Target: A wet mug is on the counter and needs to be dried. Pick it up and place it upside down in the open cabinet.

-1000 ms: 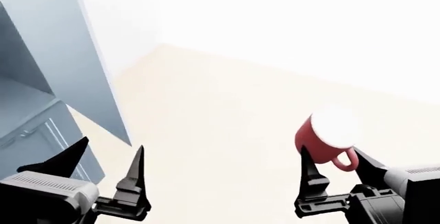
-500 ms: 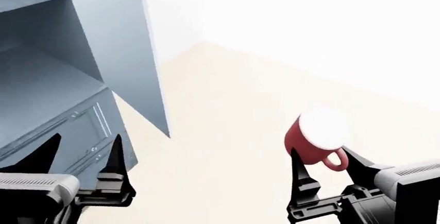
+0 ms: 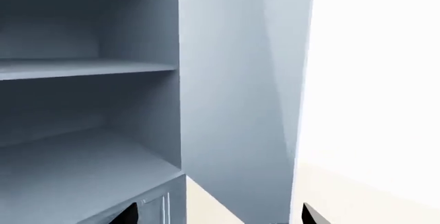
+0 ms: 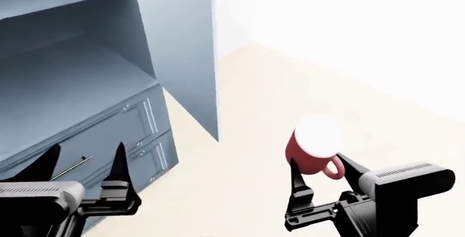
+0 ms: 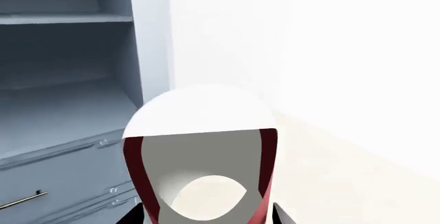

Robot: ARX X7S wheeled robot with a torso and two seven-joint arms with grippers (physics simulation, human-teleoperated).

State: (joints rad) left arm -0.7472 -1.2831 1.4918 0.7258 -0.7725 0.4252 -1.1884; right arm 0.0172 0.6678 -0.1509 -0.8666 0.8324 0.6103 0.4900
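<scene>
Red and glossy, the mug (image 4: 314,151) is off the table and in the air, held between the two dark fingers (image 4: 295,185) of the right gripper (image 4: 320,178). In the head view its white face looks up and away and its loop handle points toward the right finger. The right wrist view looks straight into a white hollow rimmed in red (image 5: 201,162), which reads as the open mouth facing back toward the wrist, though glare makes that hard to be sure of.

So the pick-up is done, and the step in hand is the carry toward the cabinet (image 4: 95,79). Its open shelves (slate blue-grey, plain and bare in every view) stand ahead and to the robot's left, above panelled drawers with a bar handle (image 4: 71,165). The mug is well apart from the shelf, out past the cabinet's side wall (image 4: 190,52).

The left gripper (image 4: 82,169) hangs near the cabinet front with its fingers spread and nothing between them.

The next move calls for swinging the right arm leftward around that side wall into the shelf opening, and for turning the wrist until the mouth faces down, before the fingers let go. Clearance under the upper shelf (image 3: 89,68) looks like the point to watch.
</scene>
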